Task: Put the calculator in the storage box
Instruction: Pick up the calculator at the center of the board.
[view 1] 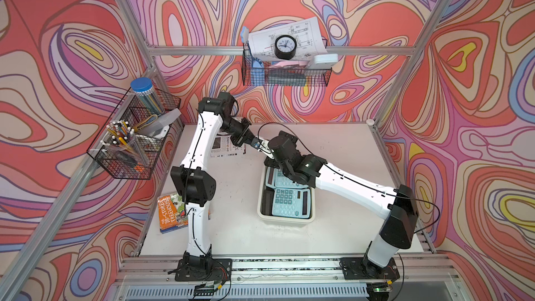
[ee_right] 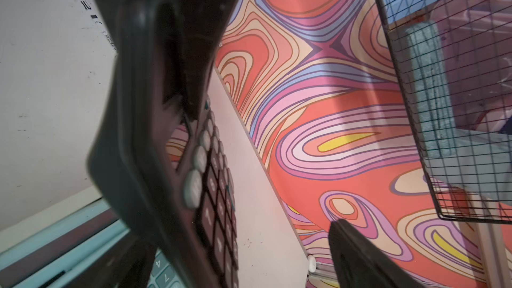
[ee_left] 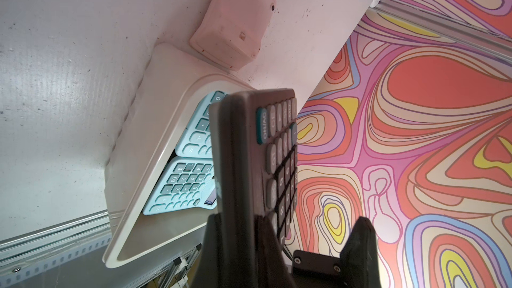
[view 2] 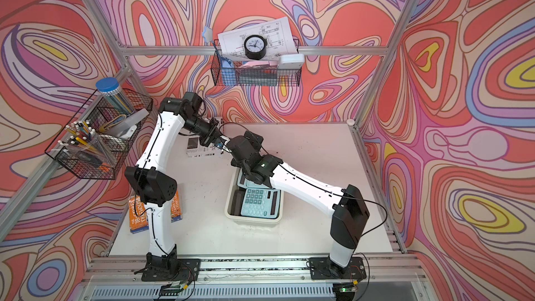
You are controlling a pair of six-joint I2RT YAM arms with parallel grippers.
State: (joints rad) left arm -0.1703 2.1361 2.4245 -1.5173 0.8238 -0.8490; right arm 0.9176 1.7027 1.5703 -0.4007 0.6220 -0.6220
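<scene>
While my left end effector (ee_left: pixel 266 231) and right end effector (ee_right: pixel 235 217) sit nose to nose over the back half of the desk (view 1: pixel 231 227), here's the view from my side. The left one is clamped on the lower end of the calculator (ee_left: pixel 243 148), the dark one with grey keys and a teal key at the top corner. It stands edge-on in that grip, up in the air and not inside anything.

The right one is spread wide. In the right wrist view one finger (ee_right: pixel 360 253) sits well apart from the keypad, with wallpaper (ee_right: pixel 332 106) showing in the gap, so it's holding nothing.

The storage box (view 1: pixel 286 219) sits in the middle of the desk. The held calculator hangs near its far end, higher than the rim. Two teal calculators (view 1: pixel 289 202) lie face up inside.

A pinkish plastic thing (ee_left: pixel 235 23) lies on the desk just past the box's far end, can't tell what it is. On my left side there's a book (view 1: pixel 170 212) near the desk edge and a newspaper (view 1: pixel 228 146) farther back. In both top views my right wrist (view 1: pixel 282 146) covers the spot where the end effectors meet, so the calculator barely shows there.
</scene>
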